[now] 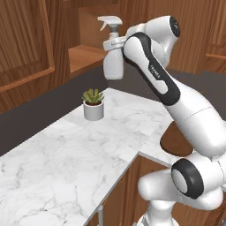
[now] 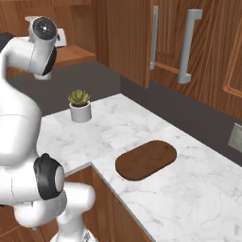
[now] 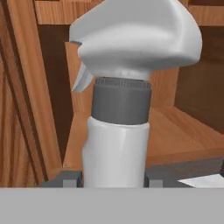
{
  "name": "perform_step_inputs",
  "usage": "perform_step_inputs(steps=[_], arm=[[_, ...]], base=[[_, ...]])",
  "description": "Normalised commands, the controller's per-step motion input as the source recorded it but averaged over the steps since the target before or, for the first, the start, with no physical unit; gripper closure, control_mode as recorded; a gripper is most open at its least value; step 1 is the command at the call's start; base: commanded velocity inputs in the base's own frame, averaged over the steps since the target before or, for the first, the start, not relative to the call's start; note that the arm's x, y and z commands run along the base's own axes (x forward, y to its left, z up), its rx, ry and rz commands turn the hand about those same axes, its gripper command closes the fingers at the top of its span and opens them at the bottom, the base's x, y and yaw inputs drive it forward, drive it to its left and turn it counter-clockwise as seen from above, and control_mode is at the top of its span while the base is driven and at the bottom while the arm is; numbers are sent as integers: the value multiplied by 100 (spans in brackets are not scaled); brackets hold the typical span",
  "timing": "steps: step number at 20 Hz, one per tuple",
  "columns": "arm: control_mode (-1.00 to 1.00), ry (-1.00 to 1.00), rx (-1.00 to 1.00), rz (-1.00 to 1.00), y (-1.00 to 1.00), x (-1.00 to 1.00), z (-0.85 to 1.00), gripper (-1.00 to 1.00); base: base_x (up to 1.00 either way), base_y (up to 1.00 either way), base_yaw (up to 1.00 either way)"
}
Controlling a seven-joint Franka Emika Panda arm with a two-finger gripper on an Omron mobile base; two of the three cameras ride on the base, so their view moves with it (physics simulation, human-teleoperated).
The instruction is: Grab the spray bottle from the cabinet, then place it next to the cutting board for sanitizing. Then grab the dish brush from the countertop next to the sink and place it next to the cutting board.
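The spray bottle (image 1: pixel 113 57) is seen in the upper centre of the left base view, held upright in the air in front of the open cabinet (image 1: pixel 86 55), its trigger head pointing toward the upper left of the frame and its base clear of the bare wooden shelf. In the hand view the bottle (image 3: pixel 118 148) fills the middle of the frame, with the dark collar above the pale body and the tool (image 3: pixel 113 179) at the bottom edge; one dark fingertip (image 3: pixel 70 178) is seen pressed to each side of the body, so the tool is clamped on the bottle. Small dark lettering is printed along the forearm in the left base view, but it is too small to be read. No label is seen on the bottle. The cutting board (image 2: pixel 146 159) lies flat on the white marble tabletop (image 2: pixel 198 189) in the centre of the right base view, near the front edge of the slab; in the left base view only a part of it is shown at the right, behind the arm. A small potted plant (image 1: pixel 93 104) in a white pot stands on the tabletop at centre left of the left base view, well apart from the board and below the raised bottle.
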Motion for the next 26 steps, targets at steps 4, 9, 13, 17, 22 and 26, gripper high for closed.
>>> perform_step_inputs(steps=[4,9,13,17,22,26], arm=[[-100,-9,13,0,-57,-99,-5,100],[-100,-6,1,-6,-52,-92,-19,100],[-100,-3,0,-11,-72,-99,-46,100],[-100,-2,0,-11,-97,-91,-55,100],[-100,-1,0,-15,-99,-76,-60,100],[-100,-11,0,-19,-99,-63,-65,100]], base=[[0,0,0],[0,0,0],[0,0,0],[0,0,0],[0,0,0],[0,0,0]])
